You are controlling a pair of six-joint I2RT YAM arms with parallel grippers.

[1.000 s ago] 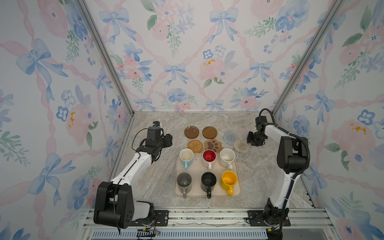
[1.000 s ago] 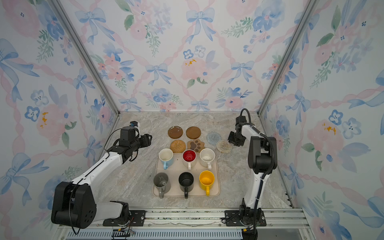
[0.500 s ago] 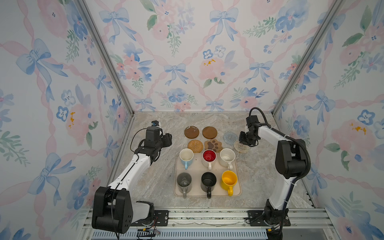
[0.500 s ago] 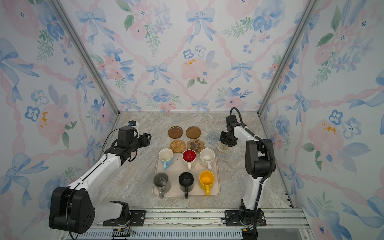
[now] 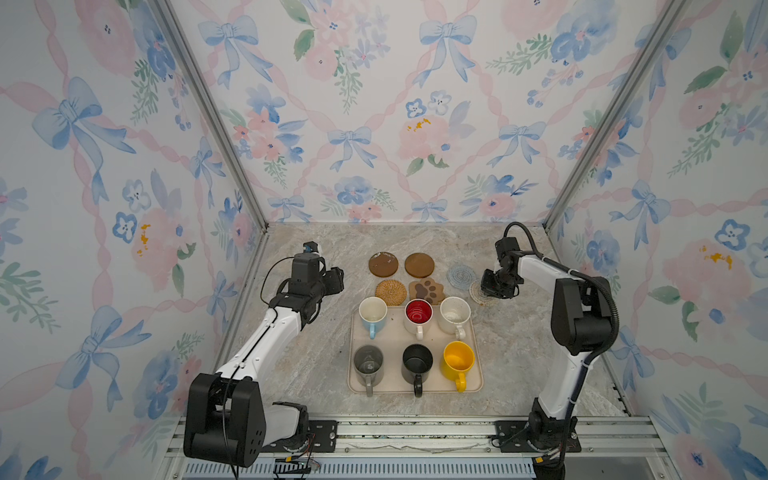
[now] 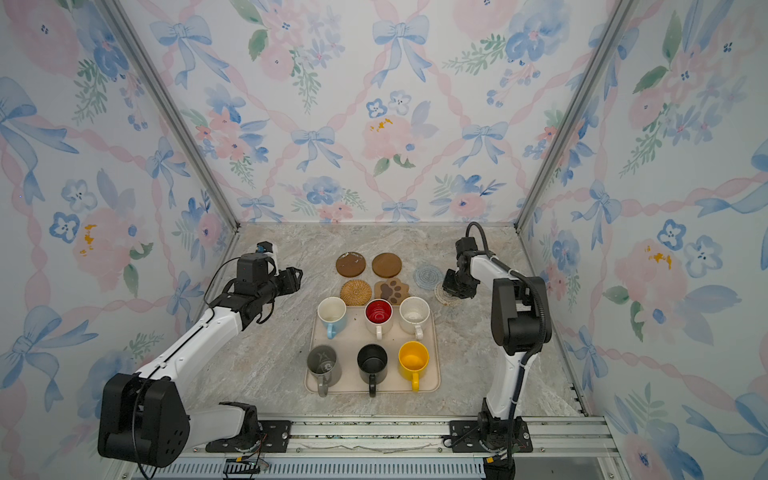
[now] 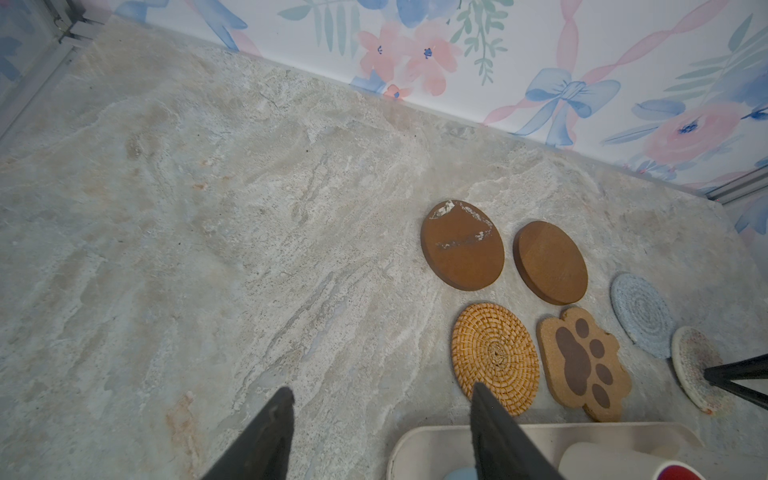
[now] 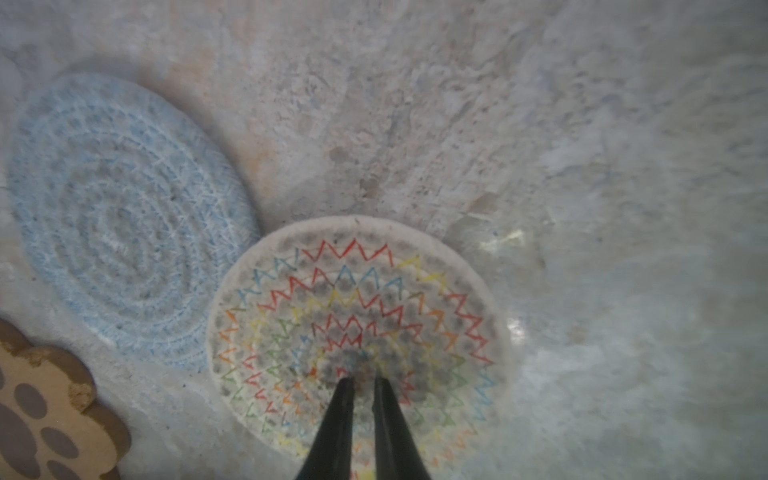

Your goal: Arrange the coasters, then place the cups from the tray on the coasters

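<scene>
1. Cream crochet, ringed with rainbow zigzag stitching, lies right under my right fingers (image 8: pixel 362 380). The tips rest near the middle of the cream crocheted coaster (image 8: pixel 357 307). They are drawn almost together with only a thin slit between them. I cannot tell whether a pinch of yarn is caught there.
2. This coaster is round, so it has no long axis to line up with. It is soft and flat on the marbled surface (image 7: pixel 208 249). I judge it would crumple or drag rather than lift stiffly.
3. Its rim meets the blue-grey crocheted coaster (image 8: pixel 124 216). I cannot tell whether they touch or overlap. The cork-like paw-shaped coaster (image 8: pixel 45 411) lies apart from it, beyond the blue-grey one's edge.
4. My right arm is the nearer one. My left fingers (image 7: pixel 382 409) hang spread apart over bare surface, beside the woven rattan coaster (image 7: pixel 494 357).
5. The two smooth brown discs (image 5: pixel 383 264) sit side by side behind the rattan and paw coasters.
6. All six mugs stand upright on the beige tray (image 5: pixel 392 388), the speckled mug (image 5: pixel 455 311) nearest this coaster. By my reckoning, arranging is nearly finished.
</scene>
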